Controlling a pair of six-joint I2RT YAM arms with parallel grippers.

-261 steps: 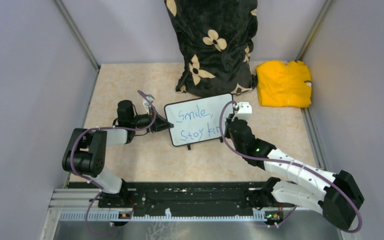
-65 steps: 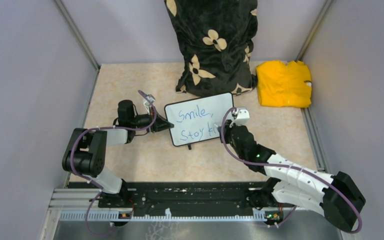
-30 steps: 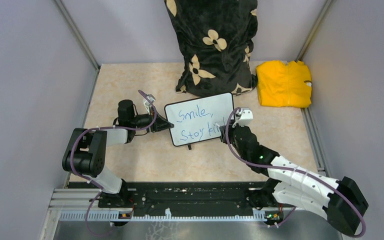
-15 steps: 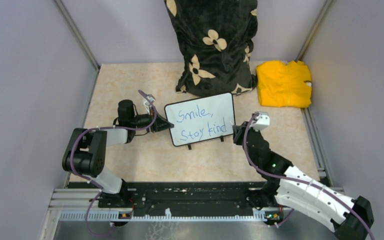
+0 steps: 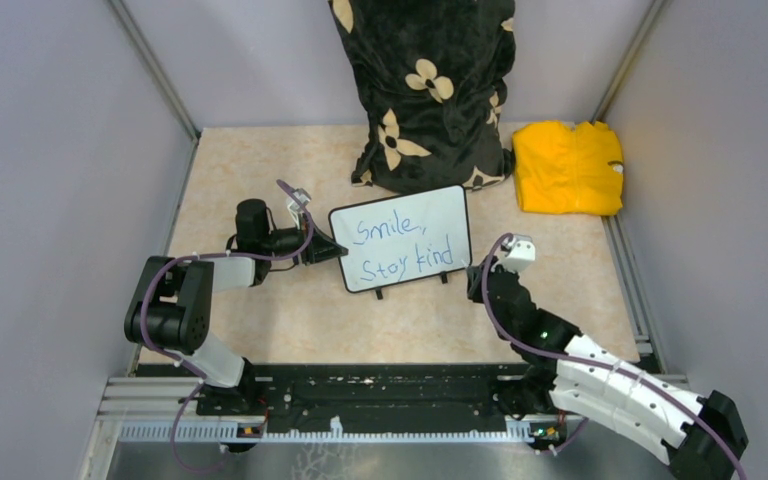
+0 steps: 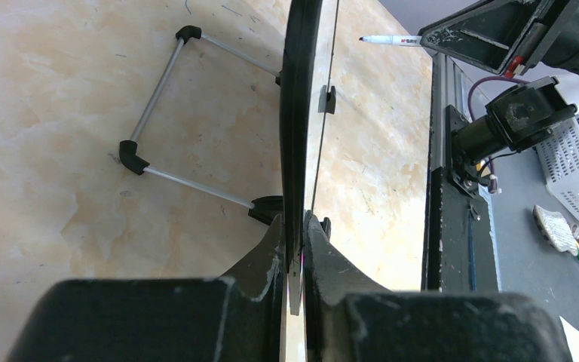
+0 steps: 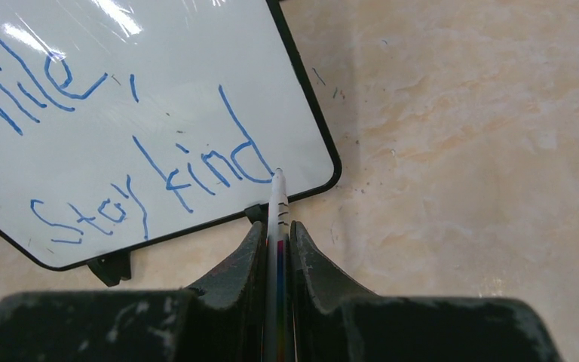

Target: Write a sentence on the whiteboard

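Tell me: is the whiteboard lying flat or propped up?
Propped up. In the left wrist view the whiteboard stands on edge, its wire stand folded out behind, left tool clamping its edge.

beige marbled table (image 5: pixel 260 310), whiteboard (image 5: pixel 400 240) standing mid-table, black floral fabric (image 5: pixel 425 90) behind, yellow cloth (image 5: pixel 568 168) far right

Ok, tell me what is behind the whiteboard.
A thin metal prop stand with black corner joints reaches from the back of the whiteboard onto the beige table. Farther back stands a black floral cushion. The board's rear face is edge-on, unseen.
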